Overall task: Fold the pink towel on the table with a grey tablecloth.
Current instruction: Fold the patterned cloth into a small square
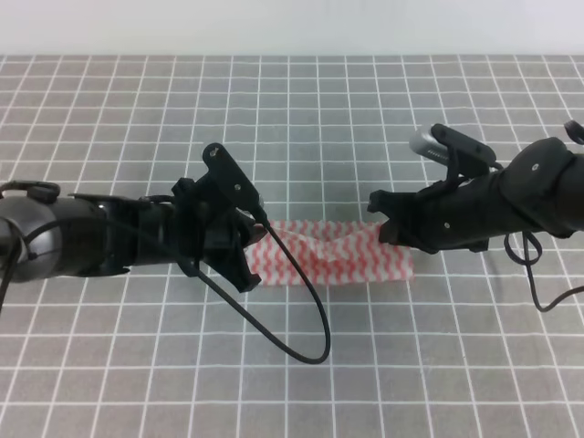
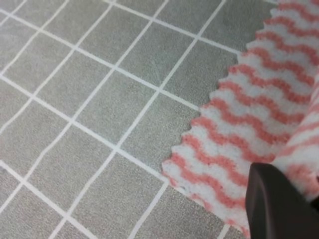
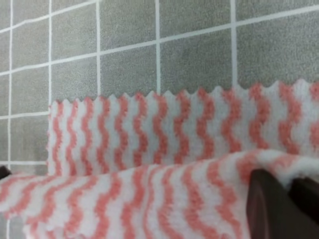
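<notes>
The pink towel (image 1: 339,255) lies as a narrow, partly doubled strip on the table with a grey tablecloth (image 1: 292,109), between my two grippers. My left gripper (image 1: 258,239) is at the strip's left end, shut on a raised fold of towel. In the left wrist view one dark finger (image 2: 279,209) sits on the towel (image 2: 249,114), a lifted edge running up the right side. My right gripper (image 1: 381,212) is at the towel's right end, also shut on cloth. The right wrist view shows its finger (image 3: 274,206) holding the upper layer (image 3: 149,199) above the flat lower layer (image 3: 164,124).
A black cable (image 1: 306,315) loops from the left arm across the towel's front edge and onto the cloth. Another cable (image 1: 547,283) hangs off the right arm. A silver part (image 1: 424,141) sticks out behind the right arm. A pale wall (image 1: 292,23) borders the table's far edge.
</notes>
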Controlling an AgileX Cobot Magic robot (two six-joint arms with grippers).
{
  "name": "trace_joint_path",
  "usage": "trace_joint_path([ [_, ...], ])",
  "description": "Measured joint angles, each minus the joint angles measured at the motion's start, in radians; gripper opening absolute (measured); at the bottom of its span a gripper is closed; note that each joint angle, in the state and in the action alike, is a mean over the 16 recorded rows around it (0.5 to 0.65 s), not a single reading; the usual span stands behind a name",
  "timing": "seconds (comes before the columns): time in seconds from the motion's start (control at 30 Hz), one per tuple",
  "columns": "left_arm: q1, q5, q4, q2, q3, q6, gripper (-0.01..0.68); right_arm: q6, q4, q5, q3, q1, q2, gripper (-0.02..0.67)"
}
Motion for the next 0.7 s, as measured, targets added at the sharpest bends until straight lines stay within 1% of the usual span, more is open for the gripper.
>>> trace_joint_path([
  [0.7,0.000,0.000,-0.004,0.019,-0.005,0.001,-0.003,-0.003,0.000,-0.006,-0.001,-0.001,0.034,-0.011],
])
